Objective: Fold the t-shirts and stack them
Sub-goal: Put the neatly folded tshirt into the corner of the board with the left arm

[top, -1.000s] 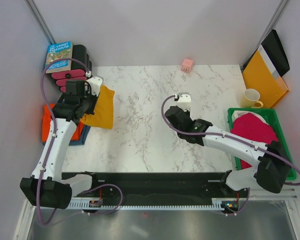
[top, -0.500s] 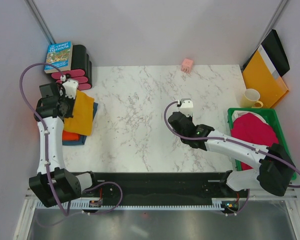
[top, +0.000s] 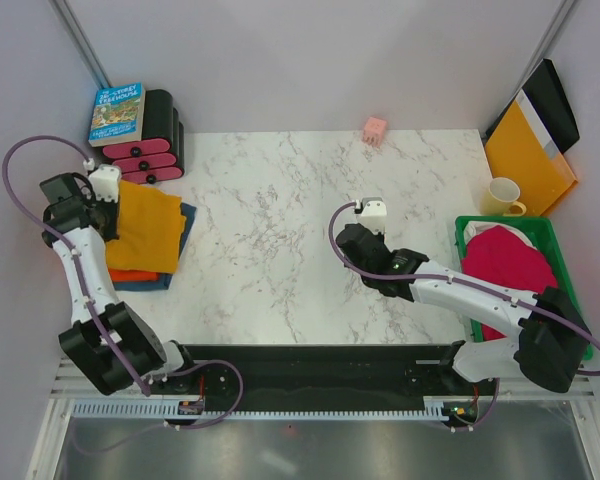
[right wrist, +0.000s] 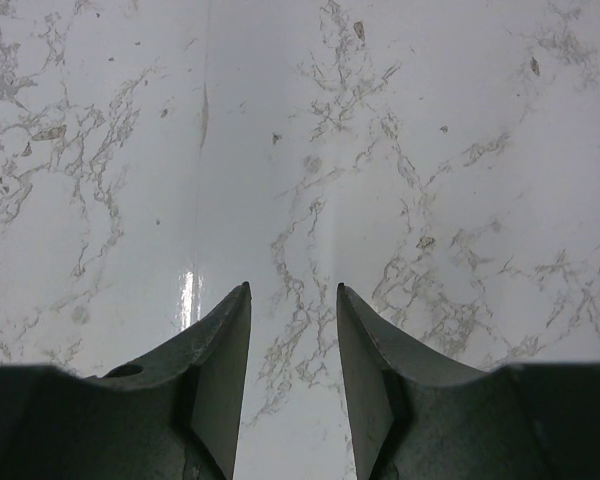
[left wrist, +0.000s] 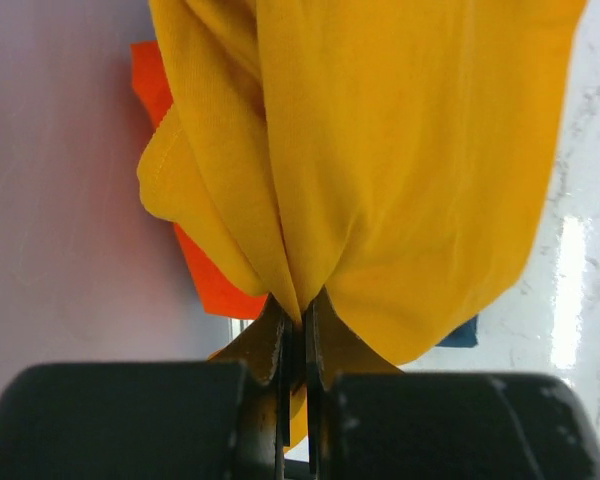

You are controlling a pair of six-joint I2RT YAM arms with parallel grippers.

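left gripper (left wrist: 295, 335) is clamped hard on a bunched edge of the mustard shirt (left wrist: 400, 150). Cloth fans out of the pinch in pleats, so the held edge is gathered, not flat

top view: left gripper (top: 108, 190) is at the far-left side of the pile, by the left edge of the marble table (top: 280, 200). The mustard shirt (top: 148, 225) is draped over the red-orange shirt (top: 130, 274) and the blue shirt (top: 183, 214); those two show only as slivers at the near and right sides. Can't tell what supports the left half of the pile

my read: this is the set-down of the mustard one on the stack

to do it well:
- get the pinched edge low, onto the pile, before opening, or the pleats will likely flop and undo the fold
- no more pull to the left; soft cotton on cotton could drag the two shirts underneath
- open wide, then back out up and away so the fingers don't snag the hem
- expect a wrinkled corner at the pinch; may need a smoothing pass

right gripper (right wrist: 292, 300): fingers apart, nothing between them, over bare marble mid-table (top: 372, 209), well apart from the pile

the pink shirt (top: 505, 260) is heaped unfolded in the green basket (top: 461, 228) on the right, probably next up
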